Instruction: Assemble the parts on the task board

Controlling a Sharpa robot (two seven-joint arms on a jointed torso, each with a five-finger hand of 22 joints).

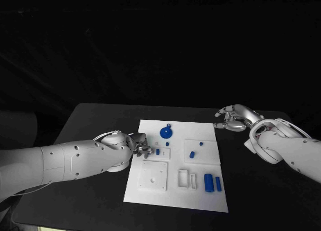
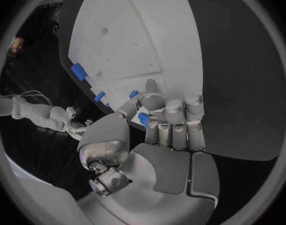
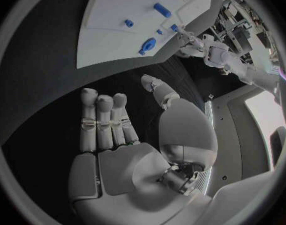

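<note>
The white task board (image 1: 176,163) lies in the middle of the black table (image 1: 91,120), and the left hand (image 1: 136,143) sits over the board's left edge, fingers curled together. From the left wrist view the blue parts lie on the board beyond the thumb and the fingers (image 2: 174,116), so that hand is holding nothing at the board's rim. Over on the other side, the right hand (image 1: 234,118) hovers above the bare table just off the board's far right corner, holding nothing; the right wrist view shows its palm (image 3: 127,155) bare with the fingers apart. On the board itself, a round blue part with a tab (image 1: 165,131) lies near the far edge, a short blue peg (image 1: 191,154) rests in the middle right section, and two blue cylinders (image 1: 209,183) lie side by side toward the near right corner, next to a pair of white rectangular frames (image 1: 183,178).
</note>
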